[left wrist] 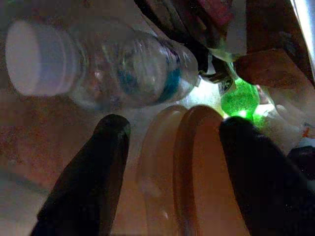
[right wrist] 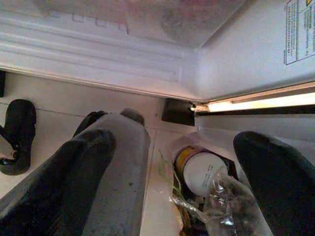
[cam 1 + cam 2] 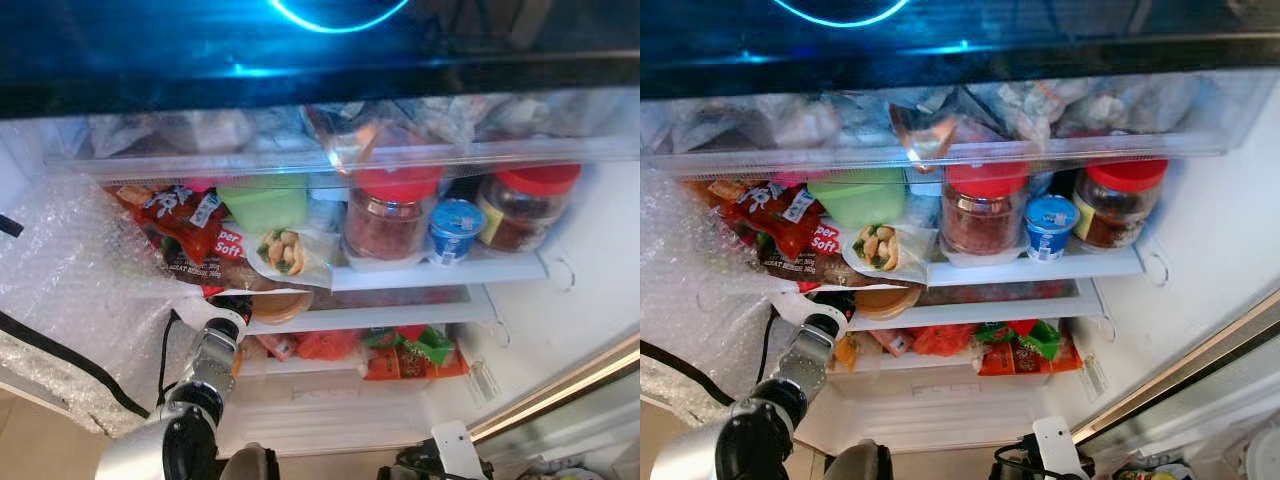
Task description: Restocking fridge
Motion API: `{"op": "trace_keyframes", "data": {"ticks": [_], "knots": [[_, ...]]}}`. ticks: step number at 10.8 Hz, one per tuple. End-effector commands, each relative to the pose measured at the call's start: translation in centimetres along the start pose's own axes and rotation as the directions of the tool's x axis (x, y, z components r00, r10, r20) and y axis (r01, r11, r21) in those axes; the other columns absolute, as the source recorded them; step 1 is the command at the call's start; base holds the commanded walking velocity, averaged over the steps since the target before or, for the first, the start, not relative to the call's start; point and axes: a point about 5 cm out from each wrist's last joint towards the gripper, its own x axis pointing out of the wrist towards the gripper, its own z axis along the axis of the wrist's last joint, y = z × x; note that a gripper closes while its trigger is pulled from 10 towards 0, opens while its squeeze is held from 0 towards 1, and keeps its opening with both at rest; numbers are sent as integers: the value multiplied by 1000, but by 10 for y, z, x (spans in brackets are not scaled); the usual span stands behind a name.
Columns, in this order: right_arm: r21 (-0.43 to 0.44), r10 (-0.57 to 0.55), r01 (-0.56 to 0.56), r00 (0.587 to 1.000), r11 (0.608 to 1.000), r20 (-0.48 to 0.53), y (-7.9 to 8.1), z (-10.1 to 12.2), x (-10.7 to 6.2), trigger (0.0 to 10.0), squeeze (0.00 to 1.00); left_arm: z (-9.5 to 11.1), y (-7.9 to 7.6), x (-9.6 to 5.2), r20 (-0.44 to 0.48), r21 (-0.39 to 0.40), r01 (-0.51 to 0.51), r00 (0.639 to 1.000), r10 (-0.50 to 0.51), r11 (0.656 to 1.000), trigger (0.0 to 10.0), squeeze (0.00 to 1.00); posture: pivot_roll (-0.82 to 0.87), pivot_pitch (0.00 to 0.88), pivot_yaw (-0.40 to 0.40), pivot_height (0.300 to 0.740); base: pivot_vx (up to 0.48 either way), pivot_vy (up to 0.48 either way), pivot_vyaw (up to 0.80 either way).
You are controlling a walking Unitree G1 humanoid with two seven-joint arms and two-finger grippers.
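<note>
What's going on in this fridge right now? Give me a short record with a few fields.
Place: open fridge, shelves stocked
Middle shelf: two red-lidded jars, blue-lidded cup, green tub, snack packets
Left tool: open, reaching onto the lower shelf around an orange lid
Next to it: clear bottle standing upright
Right tool: open, by the open fridge door
</note>
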Motion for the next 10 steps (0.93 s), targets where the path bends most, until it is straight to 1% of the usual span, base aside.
{"op": "trace_keyframes", "data": {"ticks": [1,2,4,6,7,9,10], "knots": [[-2,34,-35,987,999,-154,10,-41,-9,10000,0,1,-2,-1,17,-3,46,999,-45,999,10000,1000,-69,90,12,662,0,0,0],[-1,35,-36,988,999,-153,10,-41,-9,10000,0,2,-2,-3,26,-7,81,996,-81,997,10000,0,-66,87,14,662,0,0,0],[-2,37,-38,988,999,-149,11,-39,-8,10000,0,-1,2,-10,15,15,106,994,-106,994,10000,0,-61,82,16,662,0,0,0],[0,37,-37,989,999,-143,11,-37,-8,10000,0,-8,8,-23,-5,64,122,993,-122,991,10000,0,-59,74,19,662,0,0,0],[-1,37,-38,989,999,-142,12,-36,-7,10000,0,-10,10,-25,-13,70,118,993,-118,990,10000,0,-58,71,19,662,0,0,0],[-1,37,-38,989,999,-141,12,-36,-7,10000,0,-17,9,-29,-86,138,147,987,-136,980,10000,0,-57,67,21,662,0,0,0],[-2,37,-38,989,999,-141,12,-36,-7,10000,0,-18,9,-29,-125,213,152,984,-127,965,10000,0,-57,66,22,662,0,0,0]]}}
